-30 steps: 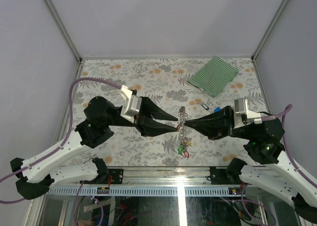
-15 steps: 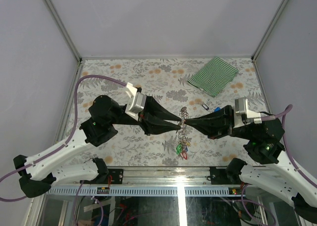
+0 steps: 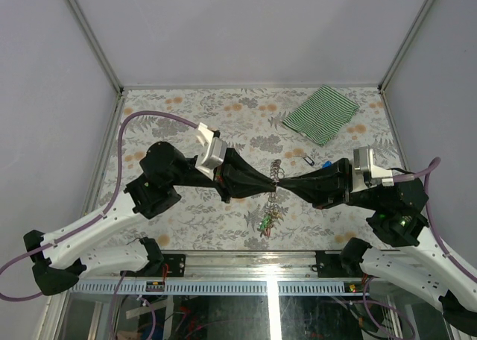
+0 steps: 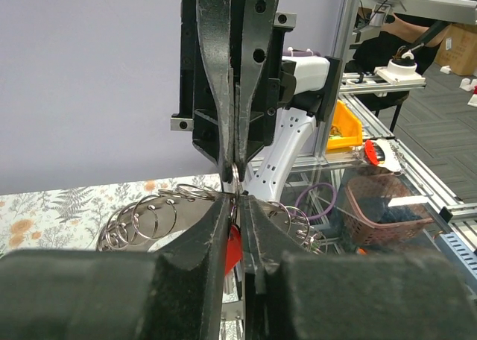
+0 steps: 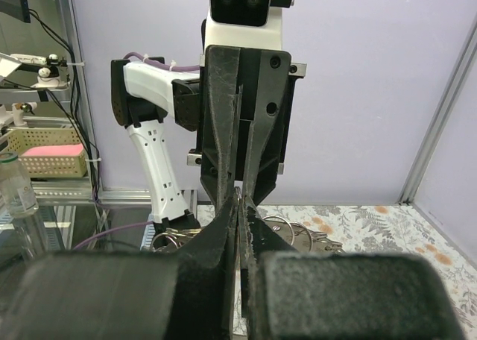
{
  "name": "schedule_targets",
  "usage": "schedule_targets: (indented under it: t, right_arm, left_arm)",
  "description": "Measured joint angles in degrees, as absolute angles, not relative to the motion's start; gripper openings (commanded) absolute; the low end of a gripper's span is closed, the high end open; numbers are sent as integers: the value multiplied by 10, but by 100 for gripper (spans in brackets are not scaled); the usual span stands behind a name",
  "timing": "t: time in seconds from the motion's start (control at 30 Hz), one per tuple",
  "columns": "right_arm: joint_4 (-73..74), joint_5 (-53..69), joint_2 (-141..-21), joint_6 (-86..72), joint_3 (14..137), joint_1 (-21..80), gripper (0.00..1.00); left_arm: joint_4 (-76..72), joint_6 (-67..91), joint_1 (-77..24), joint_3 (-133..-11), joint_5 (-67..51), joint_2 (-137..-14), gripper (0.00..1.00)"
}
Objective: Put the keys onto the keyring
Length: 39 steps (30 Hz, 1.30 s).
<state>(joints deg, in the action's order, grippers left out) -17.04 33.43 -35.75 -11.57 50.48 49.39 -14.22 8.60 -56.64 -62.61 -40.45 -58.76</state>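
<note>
The keyring (image 3: 273, 203), a chain of grey metal rings, hangs above the table between my two grippers. My left gripper (image 3: 269, 180) and my right gripper (image 3: 285, 183) meet tip to tip, each shut on the ring's upper part. Keys with green and red tags (image 3: 265, 223) dangle at the ring's lower end. In the left wrist view my left gripper (image 4: 238, 200) pinches a thin ring, with a red tag (image 4: 232, 252) between the fingers and coiled rings (image 4: 149, 213) beside them. In the right wrist view my right gripper (image 5: 243, 198) pinches a ring, with more rings (image 5: 292, 232) behind it.
A green-striped cloth (image 3: 321, 114) lies at the table's back right. A blue-tagged key (image 3: 326, 165) and a black-tagged key (image 3: 308, 159) lie on the flowered table (image 3: 186, 116) beside the right gripper. The table's metal front rail (image 3: 246, 259) runs below the grippers.
My left gripper has moved right to the keyring and shut on it, tip to tip with the right gripper. The hanging keys have swung slightly left. The right arm has barely moved.
</note>
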Motion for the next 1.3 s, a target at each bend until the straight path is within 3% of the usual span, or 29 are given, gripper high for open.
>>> schedule_targets:
  t: [0.07, 0.17, 0.33, 0.47, 0.97, 1.3]
  right_arm:
    - [-170, 333, -357, -113, 505, 494, 0]
    - [-169, 330, -357, -109, 505, 494, 1]
    - [-140, 323, -351, -88, 506, 494, 22]
    - [-69, 319, -343, -51, 532, 494, 29]
    - [175, 294, -361, -2, 617, 494, 32]
    - [193, 337, -401, -7, 609, 494, 34]
  left_arm:
    - [-142, 86, -567, -626, -405, -588, 0]
    - [-142, 88, -568, -626, -405, -588, 0]
    - [-97, 76, -569, -642, -405, -592, 0]
    - [14, 43, -569, -698, -403, -609, 0]
    - [505, -128, -582, -994, -329, -762, 0]
    - [662, -171, -614, -1072, -277, -816, 0]
